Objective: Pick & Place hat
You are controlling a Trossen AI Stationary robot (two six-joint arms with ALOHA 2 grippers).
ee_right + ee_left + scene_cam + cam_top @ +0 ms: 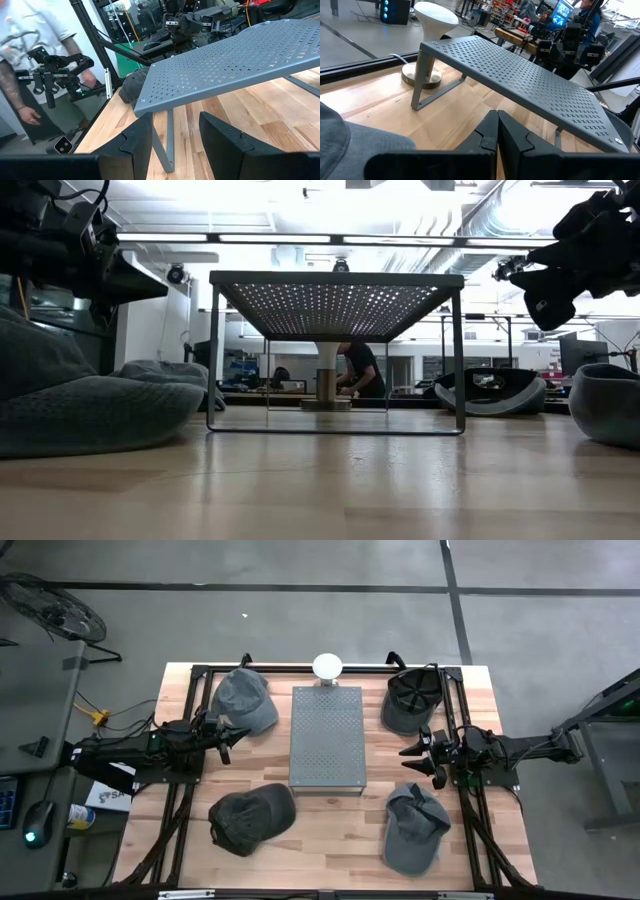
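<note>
Basically nothing is held yet; this reads as the approach before the first pick. Four hats on the wooden table point(330, 830) around the perforated metal stand point(326, 738) at frame centre: grey cap point(244, 700) upper left, dark cap point(250, 817) lower left, black upturned cap point(412, 700) upper right, grey cap lower right point(414, 828).

Left gripper point(226, 733) sits left of centre, just beside the upper-left cap, fingers pressed together with no gap in the left wrist view, holding nothing. Right gripper point(421, 758) sits right of centre, between the two right-hand caps, fingers partly open in the right wrist view, empty.

My read on doing it well: the right claw is already partly open, so use it. Drop onto the brim or crown fold of a nearby cap, not the slack middle. If the stand top is the target, which is my guess, lift clear of its edge first. The left must spread before any grab.

Materials: caps are soft fabric, slumped and creased, likely to fold under a pinch; brims look stiffer. Stand is a rigid flat plate on flat metal strip legs. A white round-based lamp-like object point(327, 667) stands at top centre. A person shows beyond the table in the right wrist view.
</note>
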